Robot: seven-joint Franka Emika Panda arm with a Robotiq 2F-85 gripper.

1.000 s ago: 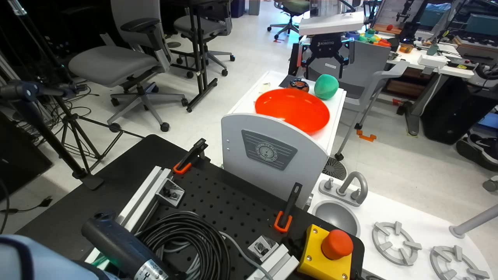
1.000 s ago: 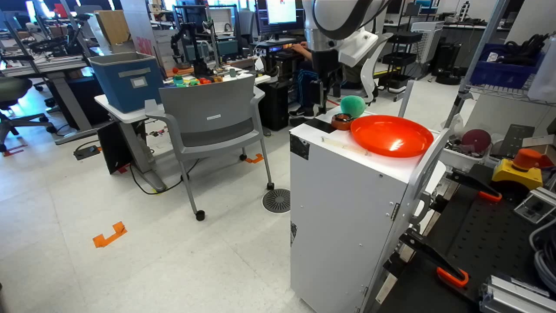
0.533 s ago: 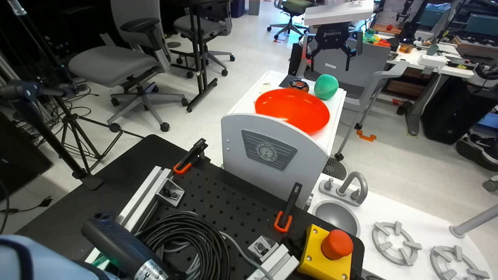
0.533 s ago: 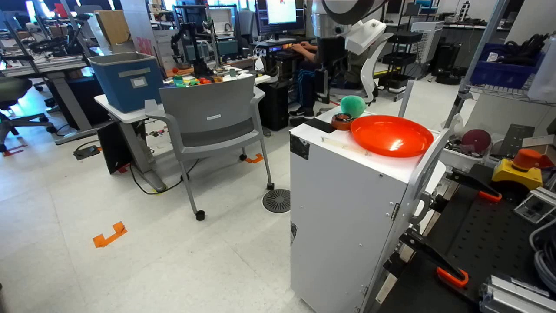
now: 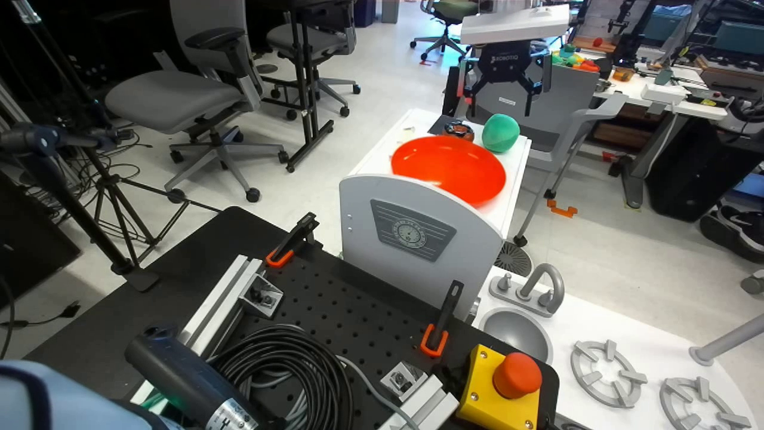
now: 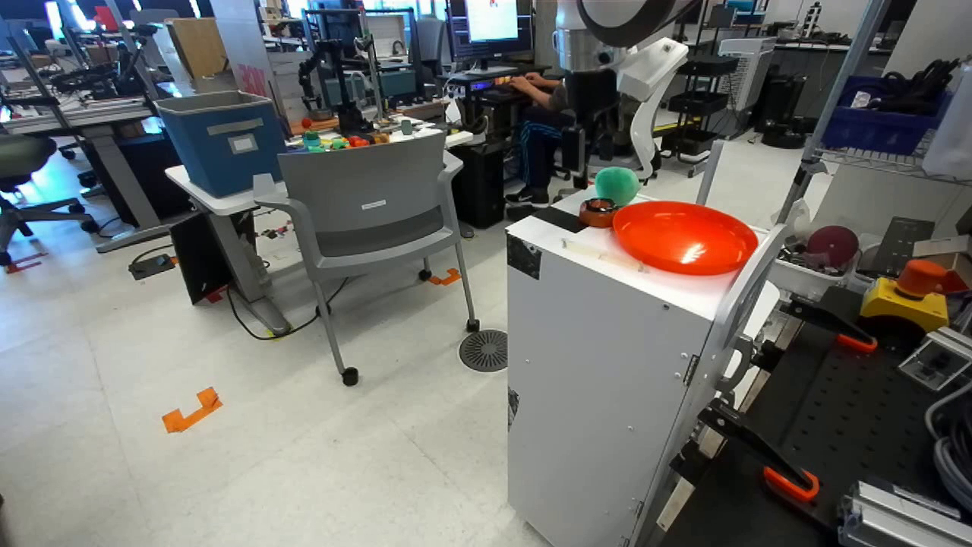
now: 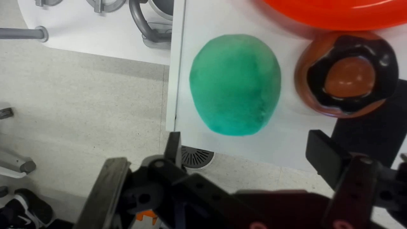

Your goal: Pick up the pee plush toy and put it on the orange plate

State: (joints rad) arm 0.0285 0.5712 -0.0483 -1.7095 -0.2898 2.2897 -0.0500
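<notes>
Tool spread wide, empty, farther from the orange plate than the green ball.
Likely reach: toward the plate, then down over the ball.

Robot arm hanging down, end effector pointing downward, black fingers spread wide apart

Distant cameras look down: in an exterior view facing the gripper, in an exterior view its fingers edge-on. The close wrist view looks down past them; all share the orange plate.
</notes>
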